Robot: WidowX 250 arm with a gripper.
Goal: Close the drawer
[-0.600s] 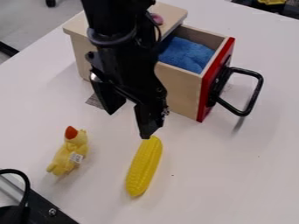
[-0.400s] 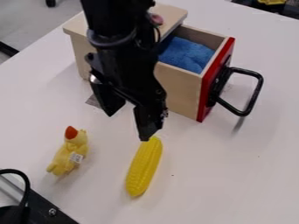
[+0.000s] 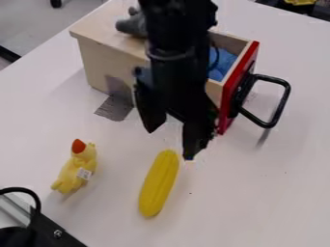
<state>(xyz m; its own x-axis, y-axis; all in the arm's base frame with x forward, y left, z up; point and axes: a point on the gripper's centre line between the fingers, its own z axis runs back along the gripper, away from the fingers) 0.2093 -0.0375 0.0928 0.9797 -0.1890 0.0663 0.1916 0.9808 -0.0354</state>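
Arm hides middle of wooden box (image 3: pixel 100 62) and much of drawer (image 3: pixel 240 79); grey object (image 3: pixel 132 25) on box top partly covered, hard to identify. Drawer juts out, red-fronted, black loop handle (image 3: pixel 281 102), fuzzy blue cloth (image 3: pixel 223 63) inside. Black gripper (image 3: pixel 170 144) spread, beside drawer in view. Ridged yellow corn (image 3: pixel 158 183); plush chick (image 3: pixel 76 166) bears small printed tag (image 3: pixel 84 173).

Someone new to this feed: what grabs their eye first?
Probably the black gripper, fingers apart, in front of the open drawer with its red front and black handle. Next, the bright yellow corn nearer the camera, with a yellow toy duck to its left in the picture.
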